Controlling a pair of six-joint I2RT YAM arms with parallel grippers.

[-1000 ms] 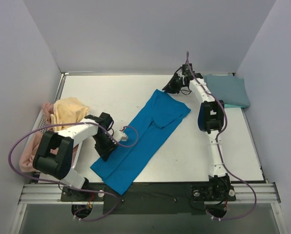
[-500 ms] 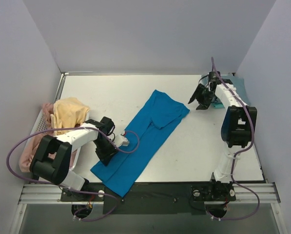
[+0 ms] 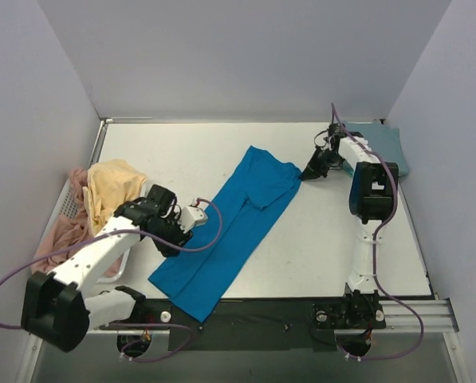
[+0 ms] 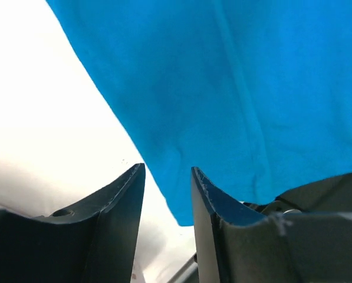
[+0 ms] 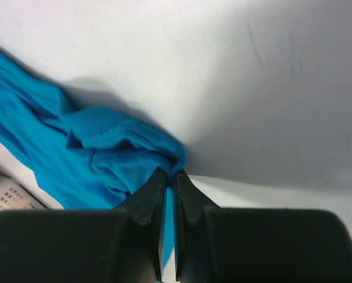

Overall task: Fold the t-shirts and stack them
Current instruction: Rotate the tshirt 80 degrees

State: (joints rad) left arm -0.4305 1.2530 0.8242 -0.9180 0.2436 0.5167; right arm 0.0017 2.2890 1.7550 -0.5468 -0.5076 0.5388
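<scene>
The bright blue t-shirt [image 3: 234,227] lies folded into a long strip, running diagonally from the front edge toward the back right. My left gripper [image 3: 176,246] is open, low over the shirt's left edge; in the left wrist view [image 4: 167,168] the blue cloth [image 4: 234,88] lies just past the fingertips. My right gripper [image 3: 309,171] is shut on the shirt's far right corner, and the right wrist view [image 5: 168,172] shows bunched blue cloth [image 5: 99,153] pinched between the jaws. The dull teal t-shirt [image 3: 379,145] lies folded at the back right.
A pale yellow-orange shirt [image 3: 114,182] and a dusty pink shirt [image 3: 58,235] lie crumpled in a pile at the left edge of the table. White walls close in the back and both sides. A metal rail [image 3: 245,315] runs along the front.
My right gripper swung out to the right, then came back to the blue shirt's far corner and shut on it. My left arm shifted its pose; its gripper stays by the shirt's left edge.
</scene>
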